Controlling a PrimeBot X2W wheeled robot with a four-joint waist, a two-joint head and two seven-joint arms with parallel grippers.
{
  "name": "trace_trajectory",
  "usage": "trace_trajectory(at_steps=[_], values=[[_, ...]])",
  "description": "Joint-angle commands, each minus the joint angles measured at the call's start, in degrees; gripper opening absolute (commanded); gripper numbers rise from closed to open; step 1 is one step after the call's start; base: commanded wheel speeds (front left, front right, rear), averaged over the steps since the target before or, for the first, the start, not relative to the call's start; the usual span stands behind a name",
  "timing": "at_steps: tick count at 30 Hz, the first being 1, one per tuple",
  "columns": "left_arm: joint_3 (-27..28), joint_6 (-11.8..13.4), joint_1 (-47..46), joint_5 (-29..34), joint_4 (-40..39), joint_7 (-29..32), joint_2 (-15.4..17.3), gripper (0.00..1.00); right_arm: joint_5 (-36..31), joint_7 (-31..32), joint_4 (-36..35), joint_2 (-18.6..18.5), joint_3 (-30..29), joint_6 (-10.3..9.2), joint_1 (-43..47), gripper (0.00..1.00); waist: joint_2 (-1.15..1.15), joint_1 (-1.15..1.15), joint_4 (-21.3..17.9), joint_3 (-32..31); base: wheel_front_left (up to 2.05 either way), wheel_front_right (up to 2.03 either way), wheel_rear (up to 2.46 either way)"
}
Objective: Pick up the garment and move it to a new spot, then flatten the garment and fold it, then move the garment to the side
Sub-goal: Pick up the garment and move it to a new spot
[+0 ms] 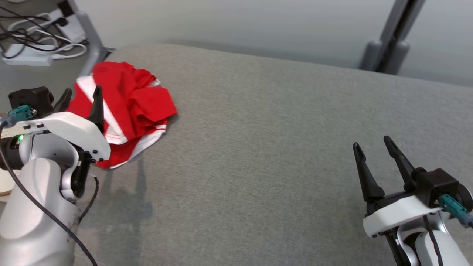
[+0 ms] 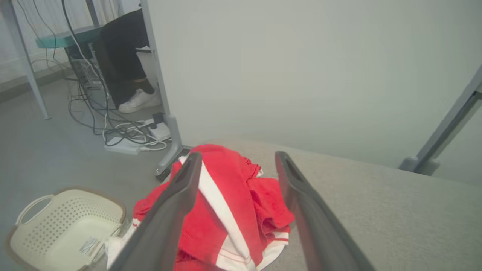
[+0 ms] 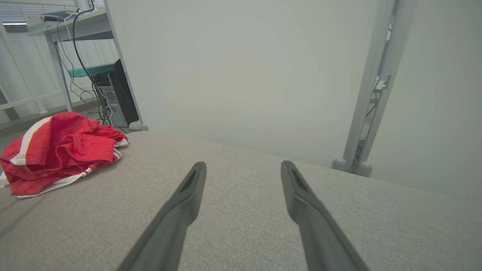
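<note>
Grey fabric surface (image 1: 258,155), pale wall (image 1: 240,22) behind. 1 crumpled red-and-white garment (image 1: 129,99), 1 basket (image 2: 56,220). Left gripper (image 1: 83,89), right gripper (image 1: 370,141): 2, both spread, empty.

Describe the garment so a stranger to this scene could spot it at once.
On the wide grey cushioned surface, look to the far left corner, just ahead of the left claw. The garment lies there in a crumpled heap, bright red with white stripes, unlike the cream basket on the floor nearby.
</note>
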Motion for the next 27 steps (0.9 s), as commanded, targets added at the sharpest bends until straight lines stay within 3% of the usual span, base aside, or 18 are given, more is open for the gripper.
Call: trace_trajectory(at_steps=[1, 5, 13, 14, 15, 16, 27], values=[[0.35, -0.64, -2.13, -1.02, 3.58, 1.43, 0.46, 1.00, 0.42, 0.30, -0.38, -0.68, 0.12, 0.03, -1.10, 1.00, 0.00, 0.00, -3.86, 3.57, 0.00, 0.00, 0.00], [1.75, -1.63, -6.96, -3.41, 15.73, 5.08, 2.11, 1.00, 0.65, 0.55, -1.04, -1.54, 0.97, 0.03, -2.94, 1.00, 0.00, 0.00, -7.49, 7.38, 0.00, 0.00, 0.00], [2.70, -1.44, -12.40, -4.64, 29.58, 7.27, 4.22, 1.00, 1.31, 0.07, -1.55, -2.61, 1.26, 0.02, -4.77, 1.00, 0.00, 0.00, -9.88, 11.23, 0.00, 0.00, 0.00], [2.69, -1.31, -12.91, -4.59, 30.72, 7.17, 4.50, 0.67, 1.43, -0.02, -1.47, -2.61, 1.28, 0.02, -4.96, 1.00, 0.00, 0.00, -9.99, 11.43, 0.00, 0.00, 0.00], [2.72, -1.52, -13.35, -4.60, 31.76, 6.78, 4.76, 0.20, 1.51, -0.13, -1.40, -2.63, 1.34, 0.02, -5.15, 1.00, 0.00, 0.00, -10.09, 11.54, 0.00, 0.00, 0.00], [2.87, -1.72, -13.83, -4.65, 32.87, 6.33, 5.28, 0.00, 1.58, -0.19, -1.35, -2.65, 1.39, 0.02, -5.33, 1.00, 0.00, 0.00, -10.19, 11.70, 0.00, 0.00, 0.00], [3.16, -1.25, -17.55, -2.89, 33.37, -8.84, 7.57, 0.00, 1.08, -0.75, -0.76, -2.62, -0.48, 0.02, -5.21, 1.00, 0.00, 0.00, -9.35, 10.20, 0.00, 0.00, 0.00]])
